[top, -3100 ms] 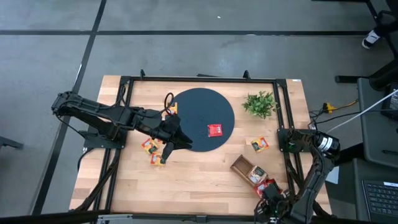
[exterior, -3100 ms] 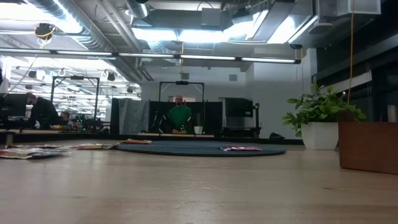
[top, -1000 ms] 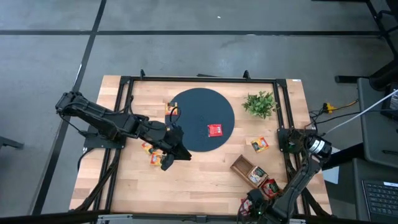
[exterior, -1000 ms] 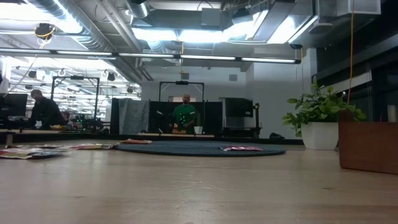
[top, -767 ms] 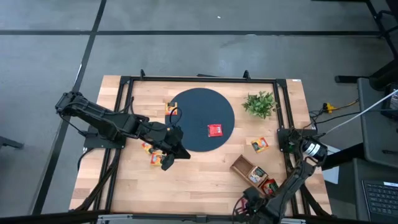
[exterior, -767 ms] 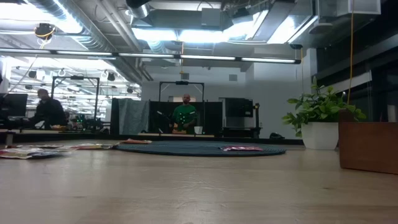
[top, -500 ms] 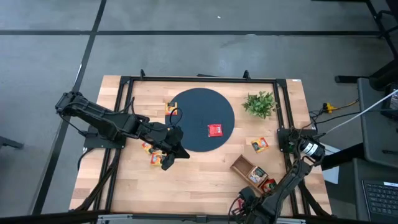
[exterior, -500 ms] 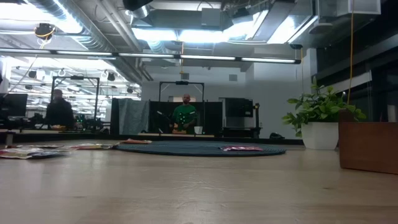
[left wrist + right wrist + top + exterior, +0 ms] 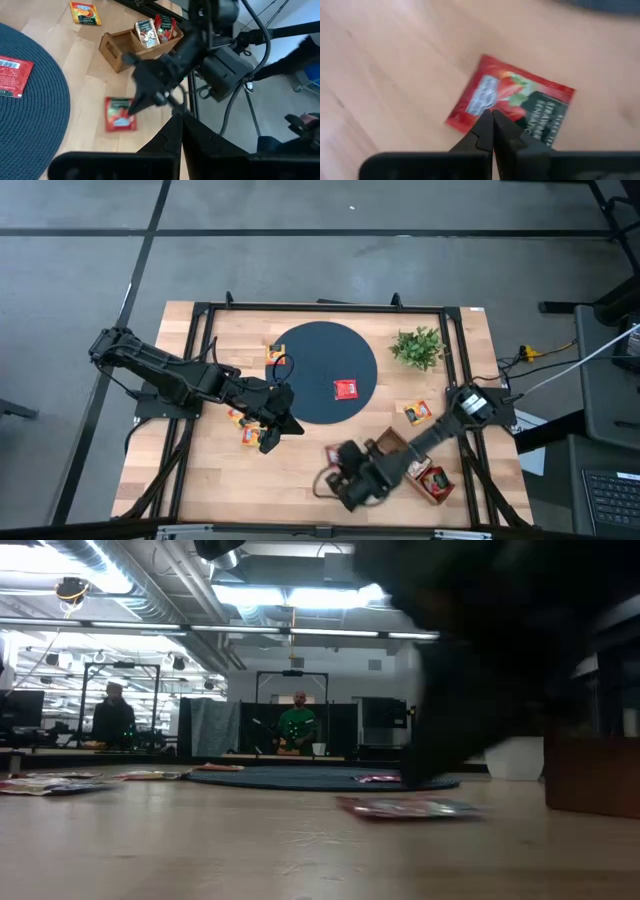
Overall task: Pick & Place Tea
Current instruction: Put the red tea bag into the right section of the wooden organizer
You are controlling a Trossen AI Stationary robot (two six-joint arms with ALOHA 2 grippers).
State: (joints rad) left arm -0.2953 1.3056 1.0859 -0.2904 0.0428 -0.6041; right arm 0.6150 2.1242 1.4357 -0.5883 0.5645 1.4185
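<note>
Red tea packet [image 9: 510,102] held just over bare wood, in closed right gripper [image 9: 492,125]; wooden tray [image 9: 395,448] beside; left gripper [image 9: 182,122] closed, empty.

This is a robotics lab set in an open, industrial office hall. The wooden surface [image 9: 300,460] sits inside a black metal frame [image 9: 320,307] on a bare grey concrete floor [image 9: 300,240] marked with dark lines. Beyond the surface, the low view shows exposed ceiling ducts [image 9: 150,580], long strip lights [image 9: 290,632], another black frame rig [image 9: 291,710], and people [image 9: 113,720] at distant desks. Cables [image 9: 560,370] trail from the frame toward a keyboard [image 9: 610,500] at a neighbouring desk.
</note>
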